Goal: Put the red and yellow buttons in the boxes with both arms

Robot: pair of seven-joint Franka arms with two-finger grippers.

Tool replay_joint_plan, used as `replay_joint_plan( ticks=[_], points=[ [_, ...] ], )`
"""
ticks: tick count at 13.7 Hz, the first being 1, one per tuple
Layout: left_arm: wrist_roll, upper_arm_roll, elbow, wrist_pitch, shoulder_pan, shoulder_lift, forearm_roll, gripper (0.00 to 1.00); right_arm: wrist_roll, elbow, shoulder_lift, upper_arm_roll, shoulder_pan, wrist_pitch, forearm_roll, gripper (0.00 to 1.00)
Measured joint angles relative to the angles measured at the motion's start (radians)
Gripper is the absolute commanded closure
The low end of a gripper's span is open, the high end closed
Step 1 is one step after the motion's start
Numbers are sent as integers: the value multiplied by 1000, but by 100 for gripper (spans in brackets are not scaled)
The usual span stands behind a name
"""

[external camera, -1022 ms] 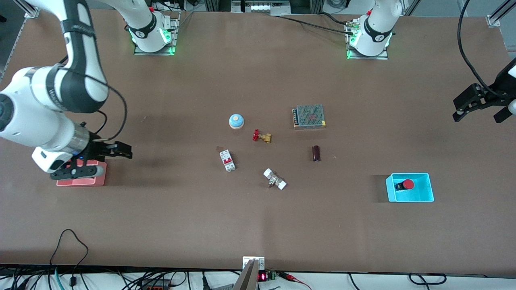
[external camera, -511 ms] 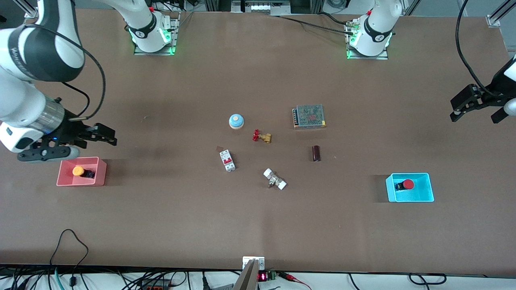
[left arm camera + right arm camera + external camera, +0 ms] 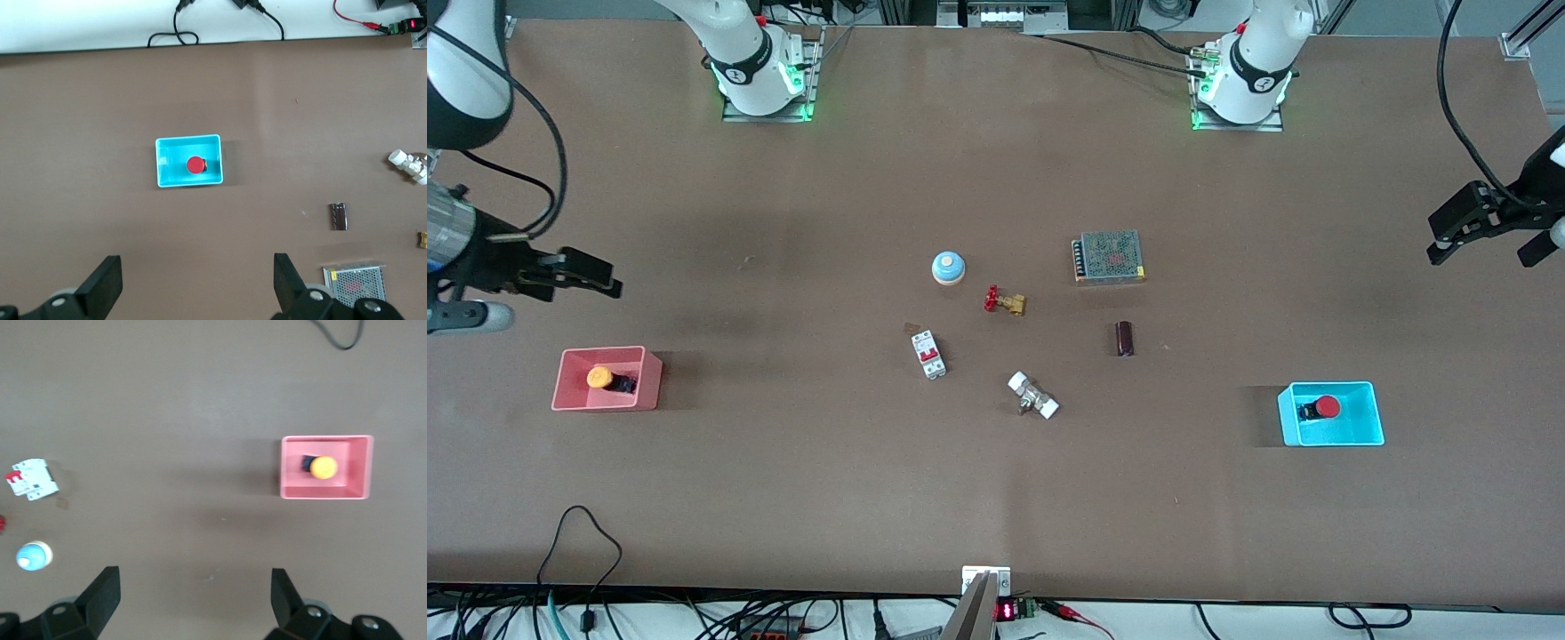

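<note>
The orange-yellow button (image 3: 599,377) lies in the pink-red box (image 3: 649,375) at the right arm's end of the table. It shows in the right wrist view too, button (image 3: 323,467) in box (image 3: 291,491). The red button (image 3: 1328,407) lies in the cyan box (image 3: 1371,420), also seen from the left wrist as button (image 3: 195,165) in box (image 3: 161,167). My right gripper (image 3: 556,300) is open and empty, up above the table beside the pink-red box (image 3: 195,579). My left gripper (image 3: 1483,258) is open and empty, high at the left arm's end (image 3: 197,267).
Mid-table stand a blue dome (image 3: 948,267), a red-handled brass valve (image 3: 1003,300), a grey mesh-topped unit (image 3: 1109,255), a white breaker (image 3: 928,354), a white fitting (image 3: 1033,396) and a dark cylinder (image 3: 1124,338). Cables hang at the table's near edge.
My right gripper has drawn away from over the pink-red box toward the table's end, and the yellow button in the box has come into sight. The left gripper has barely shifted.
</note>
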Motion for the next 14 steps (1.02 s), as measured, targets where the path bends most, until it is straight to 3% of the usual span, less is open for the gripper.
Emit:
replay_joint_plan(
  ticks=[1,3,8,14],
  points=[
    [0,1,0,-7,0,0,-1,0,1,2,-21,51,-46,-17,-33,0],
    [0,2,0,-17,0,0,-2,0,5,-22,-62,79,-71,-38,-58,0],
    [0,6,0,-30,0,-1,-2,0,34,-168,-139,82,-81,7,-63,0],
    [0,6,0,-31,0,-3,-3,0,35,-195,-190,83,-89,-9,-65,0]
  ],
)
